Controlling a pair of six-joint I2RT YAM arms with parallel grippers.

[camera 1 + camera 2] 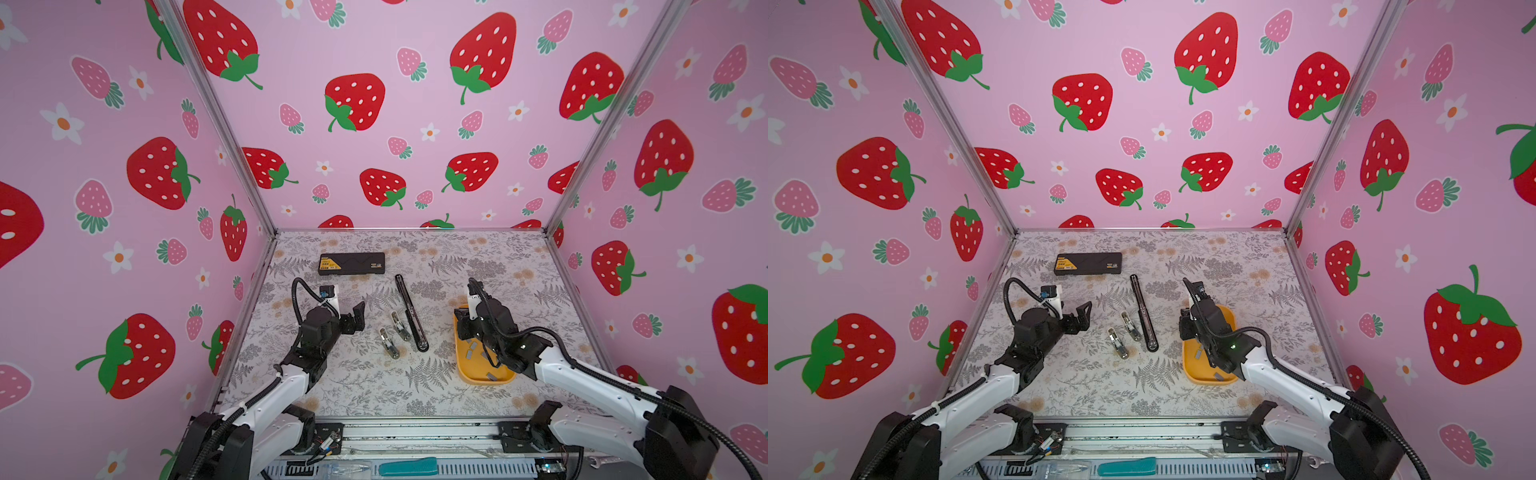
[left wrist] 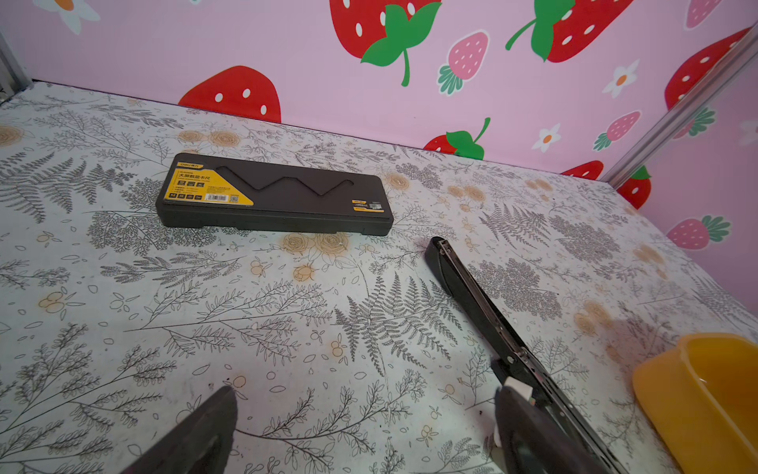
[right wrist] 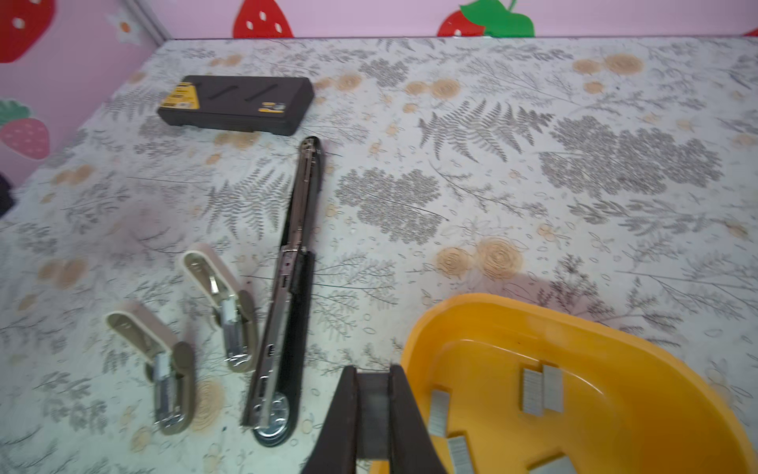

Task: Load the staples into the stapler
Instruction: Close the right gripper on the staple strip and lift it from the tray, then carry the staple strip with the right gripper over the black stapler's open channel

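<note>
The long black stapler point(image 1: 411, 311) point(image 3: 291, 266) lies opened out flat mid-table, its metal channel facing up. My right gripper point(image 3: 372, 371) is shut on one grey strip of staples point(image 3: 372, 410), held at the far-left rim of the yellow tray point(image 3: 492, 299) point(image 1: 461, 361). Several more staples point(image 3: 541, 390) lie loose in that tray. In both top views the right arm covers much of the tray. My left gripper point(image 2: 367, 394) point(image 1: 351, 318) hovers open and empty left of the stapler point(image 2: 484, 312), with both fingers well clear of it.
Two small white staplers point(image 1: 388, 343) point(image 1: 400, 326) lie opened just left of the long one. A black case with a yellow label point(image 1: 351, 263) sits at the back left. Pink strawberry walls close in three sides.
</note>
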